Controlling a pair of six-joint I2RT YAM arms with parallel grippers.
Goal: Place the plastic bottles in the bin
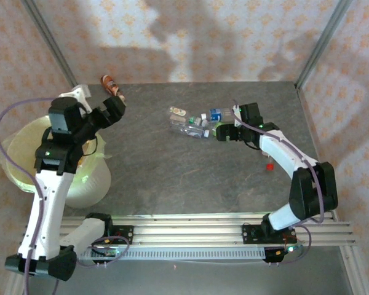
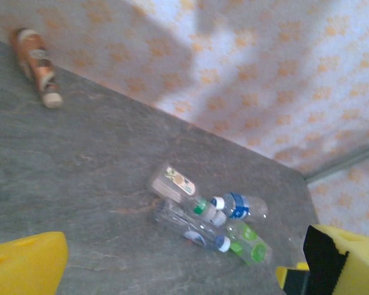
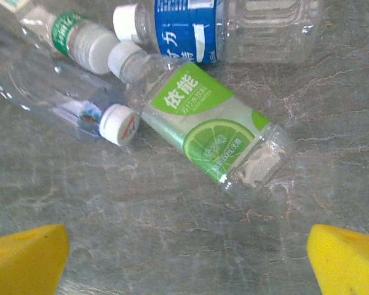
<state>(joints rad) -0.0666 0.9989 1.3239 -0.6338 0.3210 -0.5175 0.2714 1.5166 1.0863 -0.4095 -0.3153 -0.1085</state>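
Clear bottles [image 1: 187,128] lying clustered; pale bin [image 1: 89,184] far left

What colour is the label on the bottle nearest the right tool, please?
Bright green label with a lime picture, clearest in the right wrist view.

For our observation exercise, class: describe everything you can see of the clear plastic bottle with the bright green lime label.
The clear plastic bottle with the bright green lime label lies on its side on the grey marbled table. It is uncrushed and its white cap is on. Its shoulder touches a neighbouring clear bottle's white cap, and the blue-labelled bottle lies just beyond its neck.
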